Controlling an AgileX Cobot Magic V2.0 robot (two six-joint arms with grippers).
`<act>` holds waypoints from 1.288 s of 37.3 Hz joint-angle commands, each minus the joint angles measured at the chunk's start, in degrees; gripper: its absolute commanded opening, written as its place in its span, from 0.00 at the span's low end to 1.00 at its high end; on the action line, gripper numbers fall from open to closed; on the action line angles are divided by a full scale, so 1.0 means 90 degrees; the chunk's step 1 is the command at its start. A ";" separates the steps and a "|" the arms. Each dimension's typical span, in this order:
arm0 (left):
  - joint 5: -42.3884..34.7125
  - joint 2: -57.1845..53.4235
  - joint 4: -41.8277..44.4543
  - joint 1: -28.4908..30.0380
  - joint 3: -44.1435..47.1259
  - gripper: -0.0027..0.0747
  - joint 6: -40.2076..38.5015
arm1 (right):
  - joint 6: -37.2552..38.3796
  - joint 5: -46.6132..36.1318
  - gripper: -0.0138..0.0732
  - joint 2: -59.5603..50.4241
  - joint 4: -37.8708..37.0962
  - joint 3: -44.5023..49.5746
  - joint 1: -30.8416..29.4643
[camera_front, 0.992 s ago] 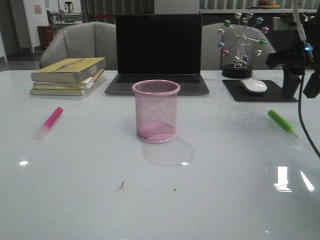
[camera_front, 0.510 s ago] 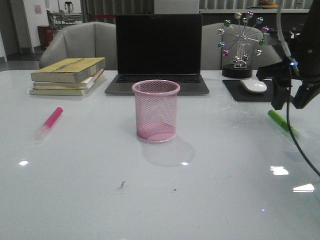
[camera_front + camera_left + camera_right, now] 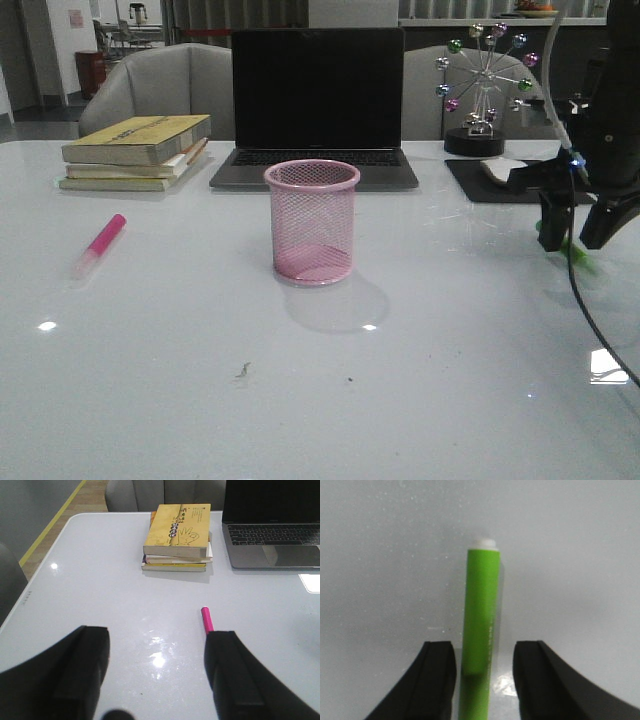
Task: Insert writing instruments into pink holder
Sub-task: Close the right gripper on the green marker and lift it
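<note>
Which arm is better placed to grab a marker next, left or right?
The right. Its open claw sits low over the green marker, one finger on each side. The left claw is open too, but the pink marker lies ahead of it on the table, not between its fingers.

Looks like an office to me, set up like someone's desk. There's an open laptop at the far edge of the glossy white worktop, a stack of books toward the far left corner, and a mouse on a black pad far right beside a little ferris-wheel desk toy. Grey padded chairs sit behind it all.
</note>
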 commanded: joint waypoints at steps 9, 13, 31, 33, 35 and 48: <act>-0.0522 -0.0021 -0.0054 -0.0025 -0.0233 0.65 -0.0062 | -0.0025 -0.0146 0.62 -0.0264 0.0005 -0.0225 0.0005; -0.0522 -0.0021 -0.0054 -0.0025 -0.0233 0.65 -0.0062 | -0.0025 -0.0117 0.54 -0.0264 0.0005 -0.0225 0.0005; -0.0522 -0.0021 -0.0054 -0.0025 -0.0233 0.65 -0.0062 | -0.0025 -0.0114 0.32 -0.0336 0.0167 -0.0239 0.0005; -0.0522 -0.0021 -0.0054 -0.0025 -0.0233 0.65 -0.0062 | -0.0025 -0.0214 0.32 -0.0428 0.0223 -0.0239 0.0013; -0.0522 -0.0021 -0.0054 -0.0025 -0.0233 0.65 -0.0062 | -0.0025 -0.0364 0.32 -0.0590 0.0260 -0.0239 0.0034; -0.0522 -0.0021 -0.0054 -0.0025 -0.0233 0.65 -0.0062 | -0.0031 -0.1393 0.32 -0.2152 0.0260 -0.0239 0.0491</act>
